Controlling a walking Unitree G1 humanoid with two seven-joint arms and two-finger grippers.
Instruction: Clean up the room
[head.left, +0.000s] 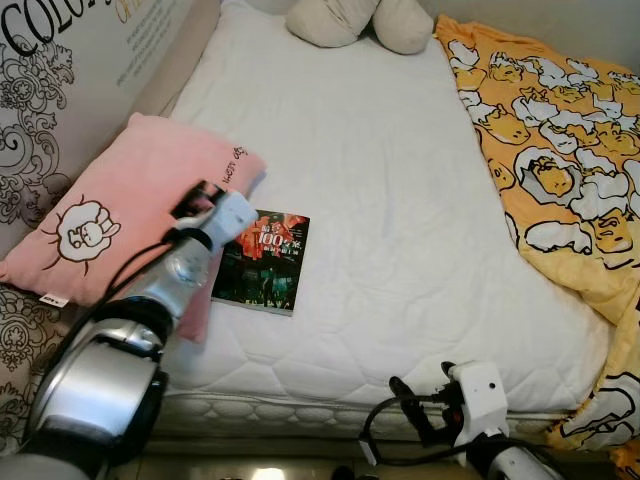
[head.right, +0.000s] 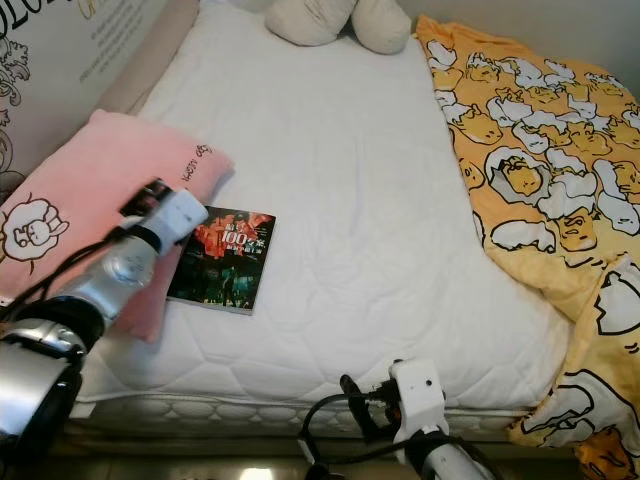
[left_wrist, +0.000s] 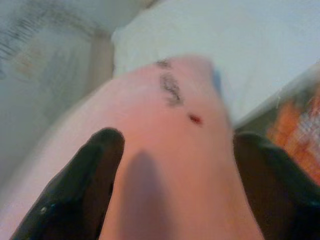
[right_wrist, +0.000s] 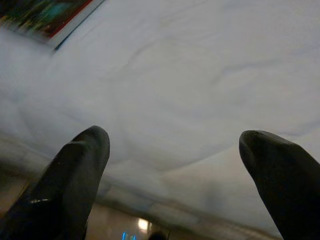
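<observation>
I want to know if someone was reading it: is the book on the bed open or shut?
Shut. The book lies flat on the white mattress with its cover facing up, beside the pink pillow.

Even, soft indoor light; head views sharp, wrist views blurred.

The bed (head.left: 380, 200) is evenly lit without glare, and only faint shadows are cast. The pillow (left_wrist: 165, 150) is smeared out of focus, and a soft shadow is thrown on it between the fingers (left_wrist: 80, 195).

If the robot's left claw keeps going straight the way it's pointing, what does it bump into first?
Most likely the pink pillow. The left claw is open, with its fingers on either side of the pillow, right up close. Past the pillow lies the white mattress, though depth is hard to judge.
</observation>
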